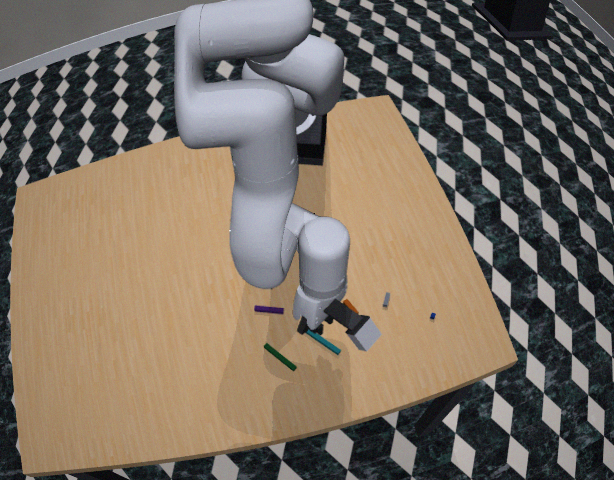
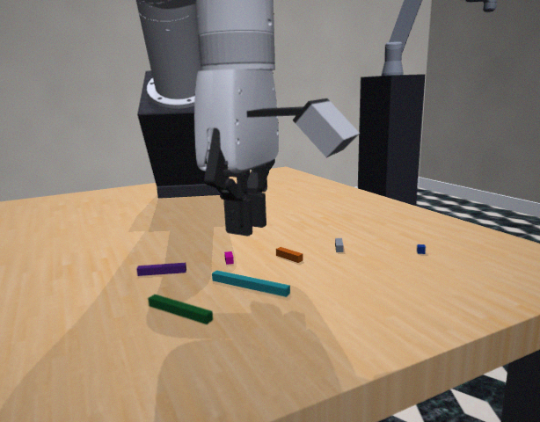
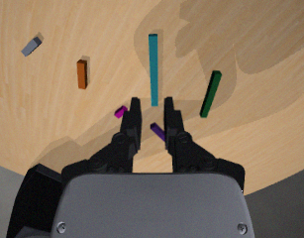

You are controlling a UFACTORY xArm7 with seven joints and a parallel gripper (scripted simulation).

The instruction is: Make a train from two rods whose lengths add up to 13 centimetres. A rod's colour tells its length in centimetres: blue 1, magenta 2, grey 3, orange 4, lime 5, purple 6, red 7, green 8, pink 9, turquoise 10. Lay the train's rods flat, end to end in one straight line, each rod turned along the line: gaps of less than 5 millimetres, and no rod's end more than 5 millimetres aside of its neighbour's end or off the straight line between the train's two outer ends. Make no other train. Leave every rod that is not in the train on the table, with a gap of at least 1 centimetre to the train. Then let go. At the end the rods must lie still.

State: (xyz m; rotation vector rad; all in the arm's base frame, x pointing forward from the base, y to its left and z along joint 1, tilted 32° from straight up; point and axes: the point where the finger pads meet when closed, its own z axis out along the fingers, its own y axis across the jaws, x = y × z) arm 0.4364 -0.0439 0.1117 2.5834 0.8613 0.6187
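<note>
The turquoise rod (image 1: 323, 342) lies flat near the table's front; it also shows in the exterior view (image 2: 251, 283) and the wrist view (image 3: 153, 69). The grey rod (image 1: 386, 299) lies apart to the right, also in the exterior view (image 2: 339, 244) and the wrist view (image 3: 32, 46). My gripper (image 2: 244, 227) (image 1: 310, 328) hangs above the table over the turquoise rod's near end. Its fingers stand narrowly apart with nothing between them.
A green rod (image 2: 179, 309), a purple rod (image 2: 161, 268), a magenta rod (image 2: 228, 257) and an orange rod (image 2: 288, 254) lie around the turquoise one. A blue cube (image 2: 420, 248) sits far right. The arm's black base (image 2: 170, 149) stands at the back.
</note>
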